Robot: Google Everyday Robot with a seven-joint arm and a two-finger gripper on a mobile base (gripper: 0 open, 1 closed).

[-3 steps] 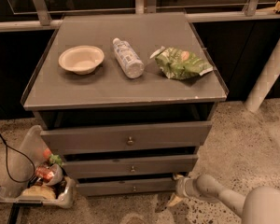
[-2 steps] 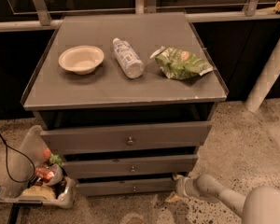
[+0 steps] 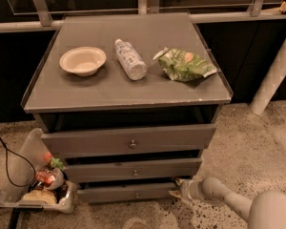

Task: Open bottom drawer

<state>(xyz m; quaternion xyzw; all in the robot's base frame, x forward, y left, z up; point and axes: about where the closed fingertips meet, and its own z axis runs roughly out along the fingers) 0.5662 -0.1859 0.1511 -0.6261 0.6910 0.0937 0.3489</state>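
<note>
One gripper [image 3: 176, 189] is all you have here, and it sits low near the floor [image 3: 257, 142], right at the right-hand end of the bottom drawer [image 3: 124, 193]. It looks to be touching or just beside that end of the front panel. It is partly open and closing, but you cannot tell from this view whether it has any hold on the panel. Behind it, the pale arm [image 3: 224, 200] runs off to the lower right corner.

The bottom drawer is the slimmest of the three grey fronts, lowest on the cabinet. Its small round knob [image 3: 137, 194] is at the middle of the panel, well left of the gripper. None of its inside shows, and its front sits further back than the middle drawer [image 3: 133, 168] and the top drawer [image 3: 128, 140] above it. So judge it shut or nearly so: the approach looks done, and the whole pull is left.

On the cabinet top [image 3: 86, 92] lie a pale bowl [image 3: 82, 61], a bottle [image 3: 130, 59] on its side and a green bag [image 3: 183, 65], all well apart from the work. A clear bin [image 3: 19, 163] of rubbish stands at the left foot of the cabinet, beside a black cable [image 3: 7, 163].
</note>
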